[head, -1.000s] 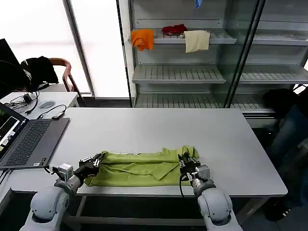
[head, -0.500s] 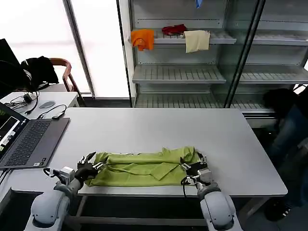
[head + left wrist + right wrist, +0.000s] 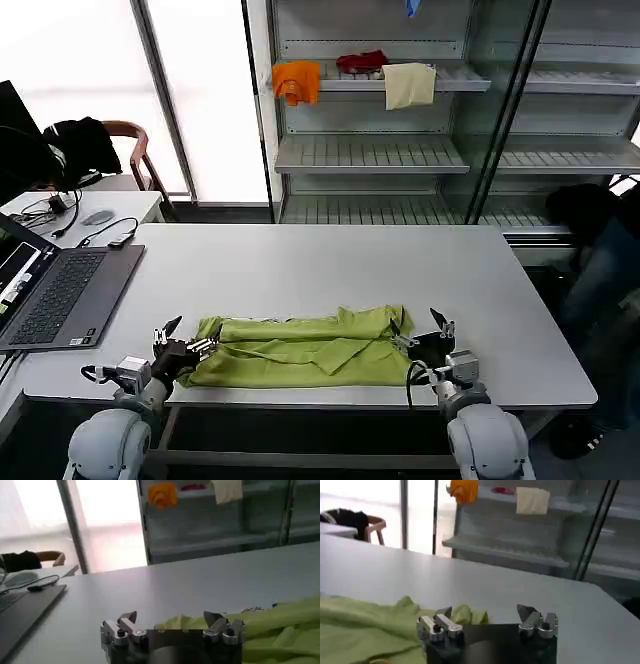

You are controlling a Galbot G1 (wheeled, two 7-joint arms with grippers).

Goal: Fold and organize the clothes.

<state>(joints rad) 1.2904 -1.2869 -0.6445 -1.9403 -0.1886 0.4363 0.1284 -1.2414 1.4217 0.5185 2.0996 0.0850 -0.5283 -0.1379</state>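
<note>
Lime-green T-shirt (image 3: 295,349): folded into a long, rumpled band, lying flat along the near edge of the grey table (image 3: 330,270), sleeve flap turned over its middle. Left gripper (image 3: 181,336): at the shirt's left end, low over the tabletop, fingers spread apart, holding nothing; inner fingertip just beside the cloth edge, contact not discernible. Right gripper (image 3: 422,328): at the shirt's right end, fingers likewise parted and empty, one tip raised well above the bunched corner. Open laptop (image 3: 55,292): well left of the shirt, on the same table. Orange cloth (image 3: 296,80), red cloth (image 3: 362,61), cream cloth (image 3: 409,85): on the shelf unit far behind the shirt.
</note>
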